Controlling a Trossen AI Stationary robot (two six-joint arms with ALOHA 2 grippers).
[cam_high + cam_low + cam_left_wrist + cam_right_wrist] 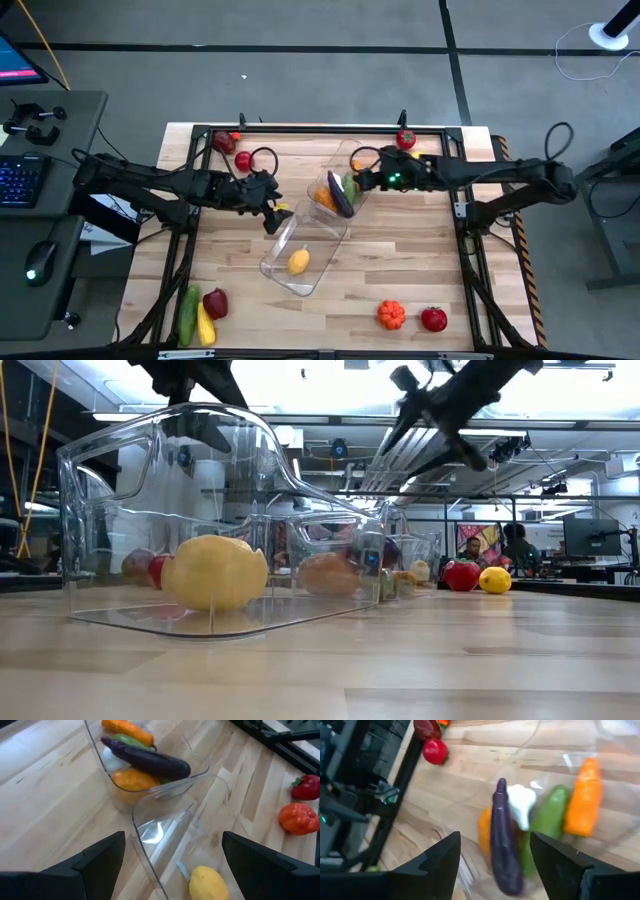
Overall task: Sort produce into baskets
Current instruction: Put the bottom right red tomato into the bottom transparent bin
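Two clear bins lie mid-table. The near bin (305, 255) holds one yellow lemon (298, 262). The far bin (340, 185) holds a purple eggplant (504, 840), white garlic (522, 805), a green cucumber (547, 817), an orange carrot (585, 795) and an orange piece. My left gripper (272, 212) is open over the near bin's far-left corner; that rim (150, 805) shows between its fingers. My right gripper (358, 182) is open above the far bin, over the eggplant.
Loose produce lies around: a tomato (243, 160) and a red piece (222, 142) at far left; a tomato (405, 139) at far right; a cucumber (189, 310), a yellow piece and a dark red piece at near left; a pumpkin (391, 315) and a red piece (433, 319) at near right.
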